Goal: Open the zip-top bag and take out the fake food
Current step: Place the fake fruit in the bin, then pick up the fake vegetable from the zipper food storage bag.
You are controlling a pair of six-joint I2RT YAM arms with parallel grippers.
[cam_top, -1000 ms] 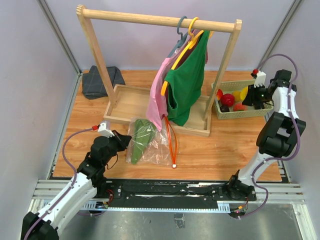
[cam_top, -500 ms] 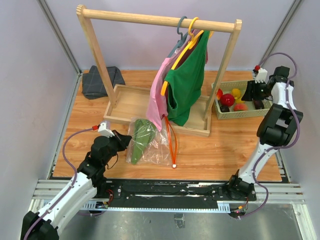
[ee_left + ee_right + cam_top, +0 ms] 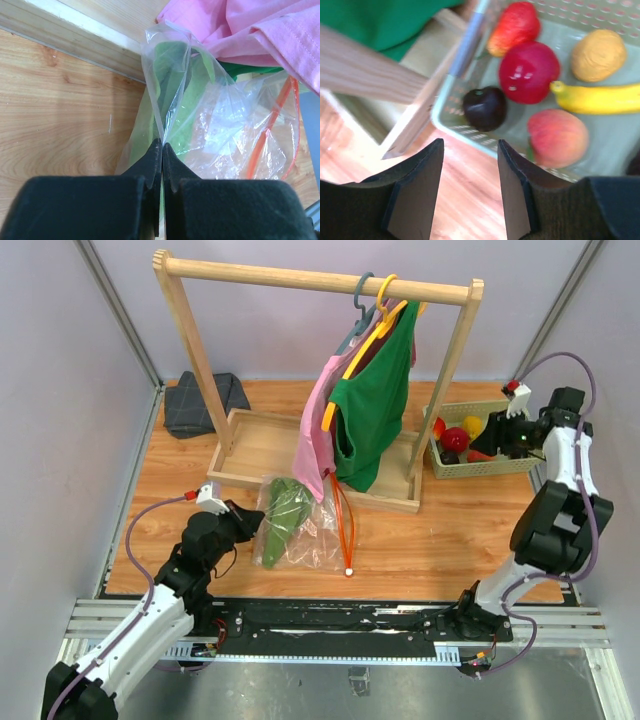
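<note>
The zip-top bag [image 3: 305,530] lies crinkled on the table in front of the rack, its orange-red zip strip [image 3: 343,520] ending at a white slider [image 3: 348,571]. Long green leafy fake food [image 3: 280,515] is still inside it. My left gripper [image 3: 245,520] is shut on a pinched fold of the bag [image 3: 225,130] at its left edge. My right gripper [image 3: 470,142] stands open with nothing between its fingers, over the near rim of the basket [image 3: 450,100]. A red round fruit [image 3: 529,71], peach [image 3: 557,137], banana [image 3: 600,97] and dark purple piece [image 3: 485,108] lie in that basket.
A wooden clothes rack [image 3: 310,280] with a tray base [image 3: 250,440] stands mid-table, a pink garment [image 3: 318,430] and a green one [image 3: 372,410] hanging over the bag's far end. A grey folded cloth [image 3: 200,402] lies back left. The basket [image 3: 500,467] sits at the right edge.
My right gripper has opened over the basket and moved a little to the left. The left arm and the bag have not moved.
</note>
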